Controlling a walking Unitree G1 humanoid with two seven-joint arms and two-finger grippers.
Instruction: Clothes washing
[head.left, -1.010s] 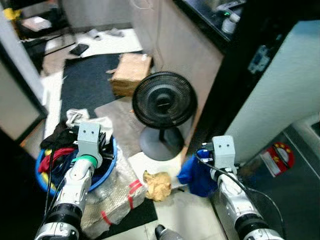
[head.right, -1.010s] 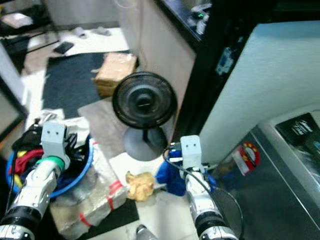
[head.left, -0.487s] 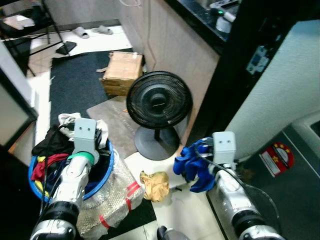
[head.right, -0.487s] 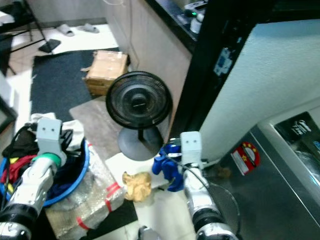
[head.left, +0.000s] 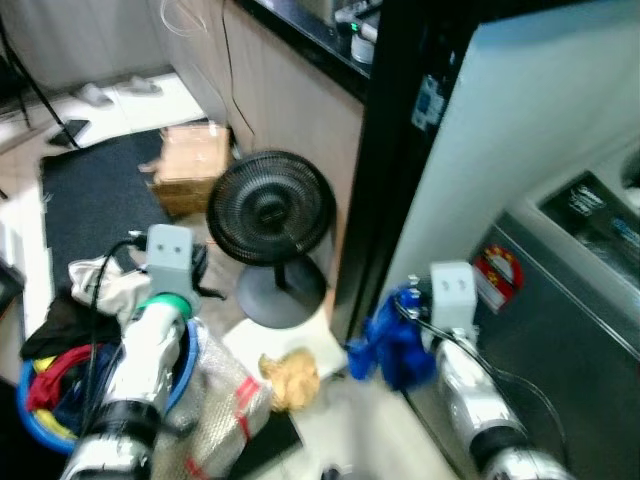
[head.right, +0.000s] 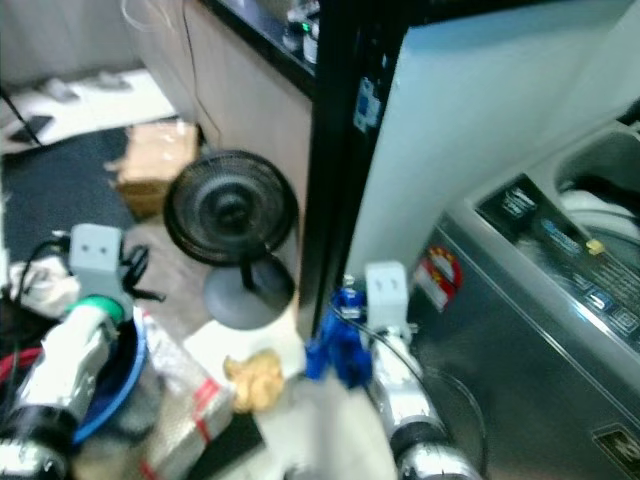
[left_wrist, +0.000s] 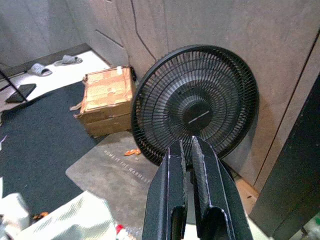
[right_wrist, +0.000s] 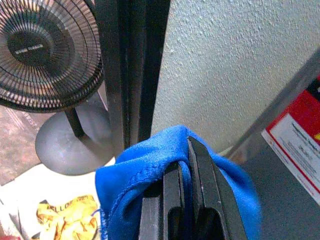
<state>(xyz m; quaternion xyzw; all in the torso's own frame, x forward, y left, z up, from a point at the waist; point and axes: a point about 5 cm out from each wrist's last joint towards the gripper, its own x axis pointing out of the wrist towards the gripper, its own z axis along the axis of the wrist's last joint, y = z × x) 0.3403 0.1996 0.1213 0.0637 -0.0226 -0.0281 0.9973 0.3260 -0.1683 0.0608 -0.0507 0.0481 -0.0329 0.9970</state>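
Observation:
My right gripper is shut on a blue cloth, which hangs from it beside the grey washing machine on my right; the same blue cloth shows in the left eye view. The machine's open top is at the far right. My left gripper is shut and empty, held above a blue laundry basket full of clothes, red and black among them. It points toward a black floor fan.
The black fan stands on the floor between my arms. A crumpled yellow wrapper lies near it. A cardboard box sits on a dark mat behind. A black post and white wall rise beside the machine.
The camera has swung right, bringing the washing machine's top into sight. My right gripper still holds the blue cloth, now close to the machine's front. The left arm stays over the basket.

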